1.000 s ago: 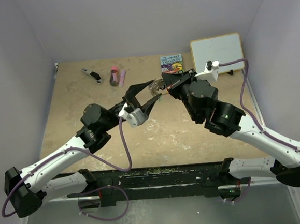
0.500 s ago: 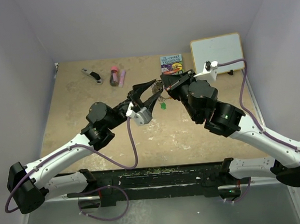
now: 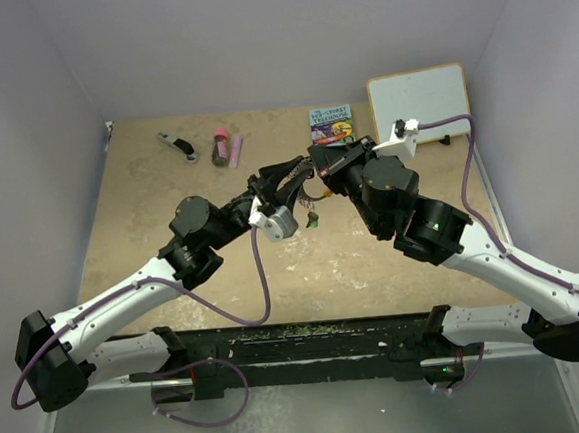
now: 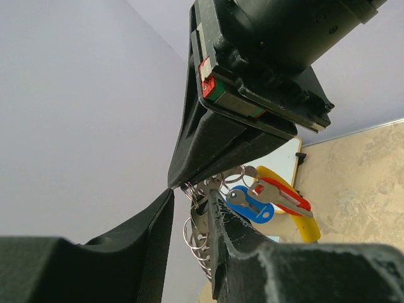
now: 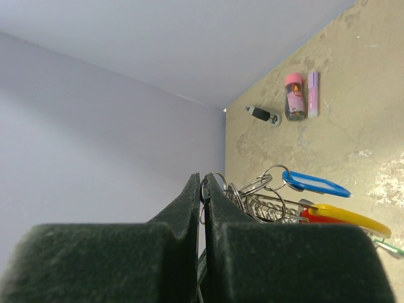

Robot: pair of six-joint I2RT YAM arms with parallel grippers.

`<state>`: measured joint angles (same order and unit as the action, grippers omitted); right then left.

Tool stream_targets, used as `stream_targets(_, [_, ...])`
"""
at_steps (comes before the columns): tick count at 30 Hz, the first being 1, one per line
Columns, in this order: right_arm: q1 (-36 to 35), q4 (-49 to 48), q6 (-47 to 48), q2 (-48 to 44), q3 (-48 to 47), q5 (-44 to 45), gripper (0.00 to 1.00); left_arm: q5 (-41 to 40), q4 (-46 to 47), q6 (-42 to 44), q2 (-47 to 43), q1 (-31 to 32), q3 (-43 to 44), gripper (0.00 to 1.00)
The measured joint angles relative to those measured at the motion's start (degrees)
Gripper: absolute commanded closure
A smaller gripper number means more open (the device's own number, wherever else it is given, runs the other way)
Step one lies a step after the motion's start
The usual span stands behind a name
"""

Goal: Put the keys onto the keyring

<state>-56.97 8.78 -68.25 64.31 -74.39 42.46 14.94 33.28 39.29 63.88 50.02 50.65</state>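
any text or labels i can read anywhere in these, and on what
No text reads clearly.
booklet: the cover has a printed title, too blurred to read.
whiteboard: blank.
red sticker: no legible print.
pink bottle: label too small to read.

Above the table (image 3: 149, 217), just past its centre toward 12 o'clock, the left tool (image 4: 191, 192) and right tool (image 5: 202, 180) meet tip to tip. A bunch of keys (image 4: 249, 203) hangs between them, the left tool on its 9 o'clock side. Along the far edge behind them, a booklet (image 3: 330, 123) lies at 12 o'clock and a board (image 3: 419, 101) at 1 o'clock. A bottle (image 3: 222, 147) lies at 11 o'clock, a stick (image 3: 235, 148) just beside it, and a small gadget (image 3: 177, 145) farther toward 10 o'clock.
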Motion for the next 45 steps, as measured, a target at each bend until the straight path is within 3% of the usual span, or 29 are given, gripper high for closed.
stream_targets(14, [0.0,-0.22,0.11,-0.81,0.92,-0.07,1.0,-0.5,-2.86,3.76,0.74,0.0,0.35,0.78])
stream_targets(26, [0.0,-1.92,0.31,-1.73,1.77,-1.49,1.0,-0.63,-4.22,5.49,1.09,0.0,1.64,0.76])
stream_targets(45, [0.02,-2.16,0.26,-1.73,2.73,-1.66,1.0,0.09,-5.2,5.31,1.09,0.0,2.16,0.96])
